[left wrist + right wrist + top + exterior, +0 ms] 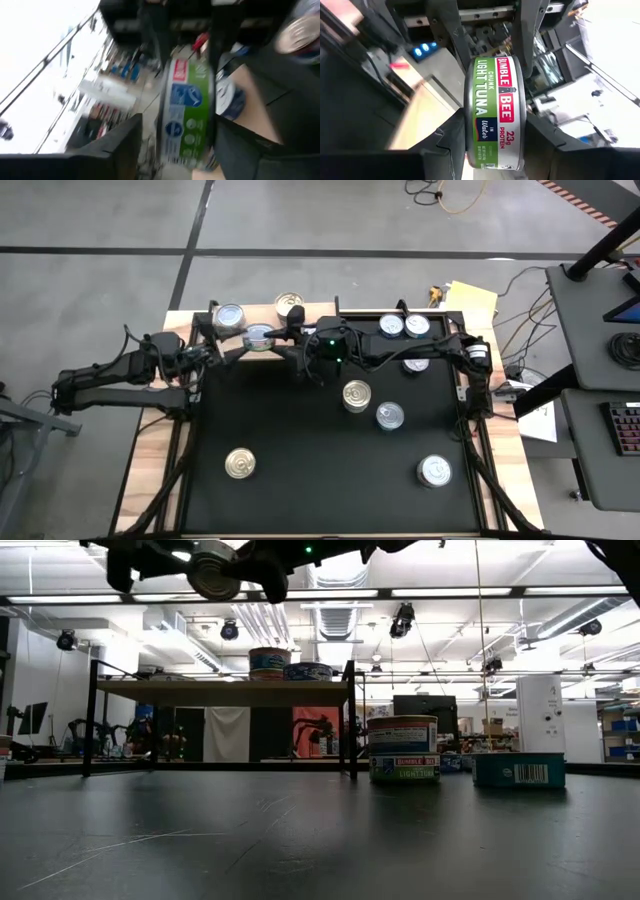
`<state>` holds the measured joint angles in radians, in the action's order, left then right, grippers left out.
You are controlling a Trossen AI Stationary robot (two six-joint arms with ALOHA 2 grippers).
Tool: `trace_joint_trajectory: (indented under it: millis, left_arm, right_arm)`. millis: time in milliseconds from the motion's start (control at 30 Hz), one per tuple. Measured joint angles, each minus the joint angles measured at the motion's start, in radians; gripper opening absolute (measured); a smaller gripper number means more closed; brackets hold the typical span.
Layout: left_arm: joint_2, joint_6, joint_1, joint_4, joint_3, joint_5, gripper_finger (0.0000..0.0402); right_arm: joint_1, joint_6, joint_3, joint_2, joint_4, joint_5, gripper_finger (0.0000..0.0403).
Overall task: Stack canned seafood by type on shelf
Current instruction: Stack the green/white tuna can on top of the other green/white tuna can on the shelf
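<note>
One green-and-blue labelled tuna can (258, 337) hangs in the air just in front of the light-brown shelf (330, 311), high in the low view (213, 570). My left gripper (247, 342) reaches it from the left and my right gripper (273, 336) from the right; both are shut on it. Cans stand on the shelf top: a silver one (229, 318) and a gold one (289, 304). Other cans stand on the black table. My left gripper (180, 150) pinches the can between its two fingers, which sit on the can's flat faces beside the label band (186, 95). It comes level from the table's left. The can is lifted clear. My right gripper (495, 150) pinches the same can across its flat faces, with the label band (495, 115) showing between the fingers (445, 145). It comes level from the table's right, opposite the left gripper's fingers (447, 30). The can touches neither table nor shelf.
On the table stand a gold-topped stack (357, 395) (403, 748), a silver can (390, 416), a gold can (240, 464), a silver can (434, 471), a silver pair and one partly under the right arm (415, 363). The table's left half has free room.
</note>
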<state>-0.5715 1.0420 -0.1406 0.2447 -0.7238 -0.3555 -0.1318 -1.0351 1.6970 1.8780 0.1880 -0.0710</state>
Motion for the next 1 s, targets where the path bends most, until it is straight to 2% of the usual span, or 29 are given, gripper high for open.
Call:
trace_joint_trajectory:
  millis: [67,167,233,400,667,1000]
  left_arm:
    - [-0.001,-0.013,0.000,-0.008,0.000,-0.048,0.0236]
    - [0.001,-0.010,0.000,-0.009,0.000,-0.056,0.0257]
    - [0.001,-0.011,0.000,-0.008,0.000,-0.055,0.0264]
    - [-0.024,-0.011,0.000,-0.030,0.000,-0.054,0.0266]
    - [-0.114,0.026,0.000,-0.061,0.000,-0.054,0.0244]
    - [-0.135,0.046,0.000,-0.080,0.000,-0.054,0.0178]
  right_arm:
    - [0.000,-0.017,0.000,-0.012,-0.014,-0.021,0.0137]
    - [0.000,-0.045,0.000,-0.029,-0.024,-0.063,0.0137]
    - [0.000,-0.057,0.000,-0.038,-0.041,-0.092,0.0137]
    - [0.000,-0.062,0.000,-0.044,-0.087,-0.089,0.0137]
    - [0.000,-0.063,0.000,-0.044,-0.115,-0.088,0.0137]
    - [0.000,-0.066,0.000,-0.044,-0.139,-0.088,0.0137]
